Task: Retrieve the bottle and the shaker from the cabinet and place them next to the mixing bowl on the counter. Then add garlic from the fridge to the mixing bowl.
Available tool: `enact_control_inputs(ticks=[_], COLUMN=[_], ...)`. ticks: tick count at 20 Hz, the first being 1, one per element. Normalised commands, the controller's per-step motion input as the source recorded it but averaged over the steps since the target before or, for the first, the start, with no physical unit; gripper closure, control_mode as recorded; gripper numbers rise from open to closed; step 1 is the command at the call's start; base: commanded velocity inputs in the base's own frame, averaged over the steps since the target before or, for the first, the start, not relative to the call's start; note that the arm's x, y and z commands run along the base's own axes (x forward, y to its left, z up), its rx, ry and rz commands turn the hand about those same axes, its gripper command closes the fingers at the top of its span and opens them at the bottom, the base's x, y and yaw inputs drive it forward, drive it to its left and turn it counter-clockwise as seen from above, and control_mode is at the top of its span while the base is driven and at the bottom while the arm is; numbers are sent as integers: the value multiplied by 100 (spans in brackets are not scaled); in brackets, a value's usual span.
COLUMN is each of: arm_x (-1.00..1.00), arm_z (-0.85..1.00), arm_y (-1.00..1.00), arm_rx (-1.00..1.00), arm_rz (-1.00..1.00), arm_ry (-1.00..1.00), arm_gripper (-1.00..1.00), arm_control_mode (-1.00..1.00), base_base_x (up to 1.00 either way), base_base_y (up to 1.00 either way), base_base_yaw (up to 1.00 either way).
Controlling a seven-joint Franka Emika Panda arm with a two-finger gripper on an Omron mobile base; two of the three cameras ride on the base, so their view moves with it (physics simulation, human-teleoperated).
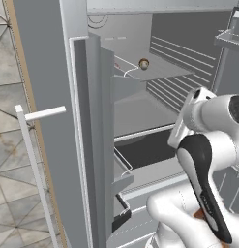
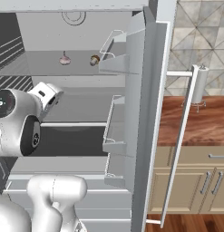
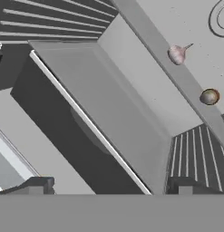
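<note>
The fridge stands open in front of me. The garlic (image 2: 65, 59), a pale pinkish bulb with a thin stem, sits on the upper fridge shelf (image 2: 41, 68) near the back wall. In the hand view the garlic (image 3: 177, 54) lies far ahead at the upper right. My gripper (image 3: 112, 186) is open with nothing between its dark fingertips (image 3: 38, 183), well short of the shelf and below it. Its white hand (image 2: 47, 95) hangs in front of the fridge's middle shelf. The bottle, the shaker and the mixing bowl are out of view.
A small brown round item (image 2: 94, 60) lies on the same shelf, right of the garlic. The open fridge door (image 2: 145, 113) with its wire-railed bins (image 2: 114, 131) stands at the right, another door (image 1: 92, 145) at the left. A wooden counter (image 2: 195, 122) carries a paper towel holder (image 2: 199, 84).
</note>
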Motion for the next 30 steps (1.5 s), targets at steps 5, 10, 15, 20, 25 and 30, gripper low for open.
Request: enact_control_inputs(ticks=[5,10,15,20,25,30], arm_x=[6,1,3,6,10,3], arm_z=[53,44,38,22,13,3], arm_y=[7,6,22,20,12,0], arm_rx=[1,0,0,-2,-17,-27], arm_rz=[11,8,0,8,10,14], arm_ry=[0,-3,-2,0,1,2], arm_gripper=[-100,-100,-100,-100,-100,-100], arm_control_mode=[-100,-100,-100,-100,-100,-100], base_base_x=[0,0,0,0,0,0], base_base_y=[0,0,0,0,0,0], base_base_yaw=[0,0,0,0,0,0])
